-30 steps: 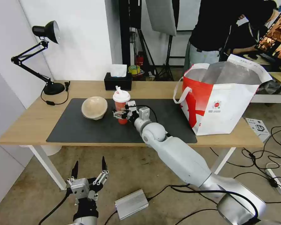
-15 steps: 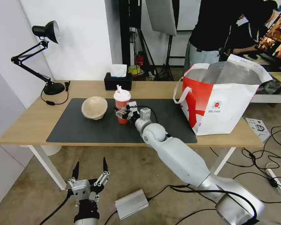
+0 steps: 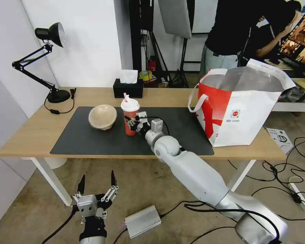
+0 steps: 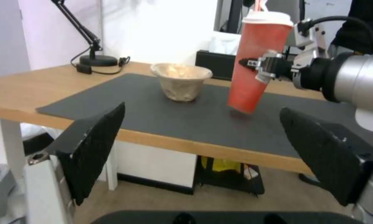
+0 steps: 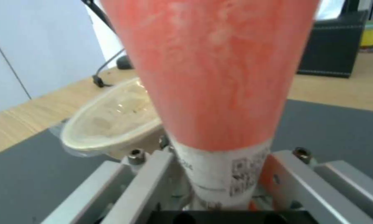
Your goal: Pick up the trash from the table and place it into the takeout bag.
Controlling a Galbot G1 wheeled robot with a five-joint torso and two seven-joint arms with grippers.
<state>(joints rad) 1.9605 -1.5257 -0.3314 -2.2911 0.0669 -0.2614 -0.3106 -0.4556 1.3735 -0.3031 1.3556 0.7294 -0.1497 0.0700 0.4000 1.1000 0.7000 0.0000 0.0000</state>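
The red drink cup [image 3: 130,117] with a white lid stands tilted over the dark mat [image 3: 91,139] on the table [image 3: 34,132]. My right gripper [image 3: 133,122] is shut on its lower half. From the left wrist I see the cup [image 4: 255,65] leaning, its base just off the mat, and the right gripper [image 4: 264,64] clamped on it. The right wrist view has the cup [image 5: 215,77] between the right gripper [image 5: 219,183] fingers. A beige paper bowl [image 3: 102,116] [image 4: 181,81] [image 5: 112,124] sits left of the cup. The takeout bag [image 3: 240,108] stands open at the table's right end. My left gripper [image 3: 96,184] [image 4: 207,149] hangs open below the table's front edge.
A black tissue box [image 3: 127,88] sits at the table's back edge and a desk lamp [image 3: 52,95] at its back left. On the floor lie a silver box [image 3: 143,221] and cables [image 3: 295,159]. A person [image 3: 227,37] stands behind the bag.
The right gripper and the red cup have shifted slightly left, and the cup now leans. The left arm has not moved.
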